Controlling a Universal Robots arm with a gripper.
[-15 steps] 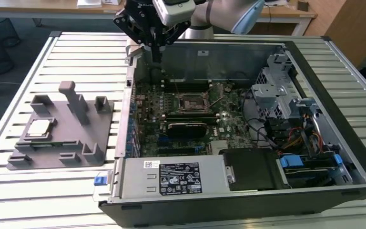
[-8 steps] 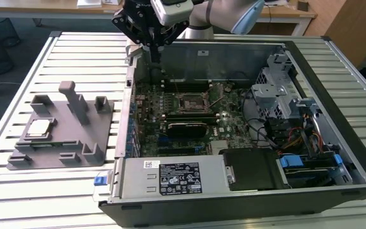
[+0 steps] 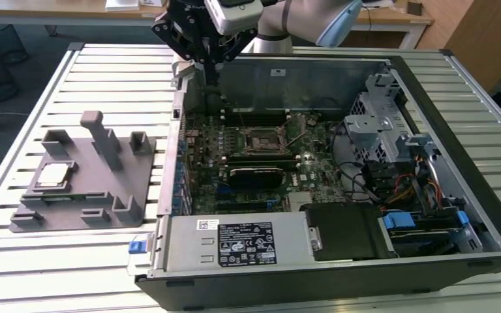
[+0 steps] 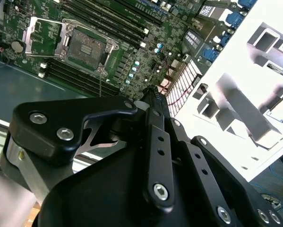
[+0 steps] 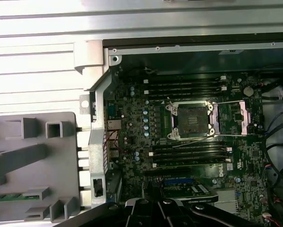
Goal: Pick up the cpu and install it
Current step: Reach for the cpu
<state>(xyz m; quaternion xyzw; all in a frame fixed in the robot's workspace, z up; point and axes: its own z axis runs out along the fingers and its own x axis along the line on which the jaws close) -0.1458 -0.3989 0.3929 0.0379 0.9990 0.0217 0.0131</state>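
exterior view: the cpu (image 3: 55,175) lies flat, silvery top up, in a recess of the grey fixture tray (image 3: 102,215) on the slatted table (image 3: 102,72), towards the exterior view's left of the open computer case (image 3: 233,287). the gripper (image 3: 209,77) hangs over the far left corner of the case, its two fingers drawn together with nothing between them, well apart from the cpu. the black-framed socket (image 3: 263,140) sits near the middle of the green motherboard (image 3: 320,163).

second wrist view: the gripper (image 4: 153,96) reaches forward as one narrow black tip, fingers closed together and empty. beyond it, the socket (image 4: 87,47) is uncovered, its metal retention frame (image 4: 42,33) swung back to one side. the tray (image 4: 235,94) appears pale and washed out beside the board.

first wrist view: the socket (image 5: 191,120) lies open between rows of memory slots (image 5: 188,156), with the frame (image 5: 245,118) folded away. part of the tray (image 5: 32,156) sits outside the case wall.
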